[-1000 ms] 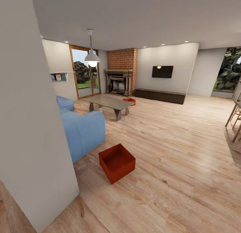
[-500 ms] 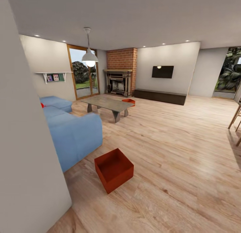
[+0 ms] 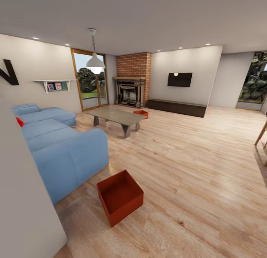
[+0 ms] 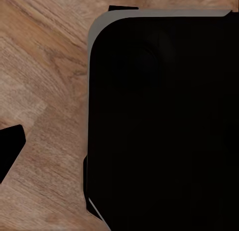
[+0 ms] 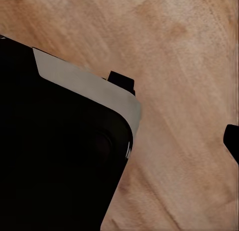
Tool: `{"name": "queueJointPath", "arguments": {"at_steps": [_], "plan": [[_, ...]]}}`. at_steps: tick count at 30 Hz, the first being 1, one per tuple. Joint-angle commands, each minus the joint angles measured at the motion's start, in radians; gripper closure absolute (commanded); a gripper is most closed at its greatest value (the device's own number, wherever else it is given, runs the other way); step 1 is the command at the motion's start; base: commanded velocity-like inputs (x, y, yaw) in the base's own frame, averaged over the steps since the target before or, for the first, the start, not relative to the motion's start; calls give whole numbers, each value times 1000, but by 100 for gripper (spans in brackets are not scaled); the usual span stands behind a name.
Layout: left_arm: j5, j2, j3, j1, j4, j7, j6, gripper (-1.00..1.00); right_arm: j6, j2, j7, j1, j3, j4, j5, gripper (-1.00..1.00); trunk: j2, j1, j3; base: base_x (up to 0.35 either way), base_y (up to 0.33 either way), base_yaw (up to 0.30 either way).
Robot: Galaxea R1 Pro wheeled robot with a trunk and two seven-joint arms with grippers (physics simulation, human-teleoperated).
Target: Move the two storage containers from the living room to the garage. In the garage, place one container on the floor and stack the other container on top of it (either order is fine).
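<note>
1. While the base sits at the living-room threshold, neither storage container has been lifted; by my reading the whole carry and the garage stacking remain.
2. Near container [image 3: 119,196] rests open side up on the wood-plank floor [image 3: 193,169], just beside the end of the blue sofa [image 3: 61,147].
3. Far container [image 3: 141,113] lies on the floor beyond the grey low table [image 3: 116,116], before the brick fireplace [image 3: 131,89].
4. Jaws, both arms: I cannot tell their state; each wrist view gives dark robot body over planks.
5. Edges: a white wall corner [image 3: 26,198] crowds my left and the sofa end flanks the near bin.
6. Open floor lies wide to my right; I judge that side best for approach.
</note>
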Motion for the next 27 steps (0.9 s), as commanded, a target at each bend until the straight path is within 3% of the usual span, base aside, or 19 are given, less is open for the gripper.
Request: {"name": "queueJointPath", "arguments": {"at_steps": [1,18,27], "plan": [[5,0,0,0,0,0,-3,-100,-6,0,5,-1,7,3,-10,-100,0,1,-1,303,-147,0],[5,0,0,0,0,0,-2,-100,-6,2,5,-1,7,3,-9,-100,0,1,-1,317,-30,0],[5,0,0,0,0,0,-3,-100,-6,2,5,-1,7,3,-9,-100,0,1,-1,320,-124,0]]}}
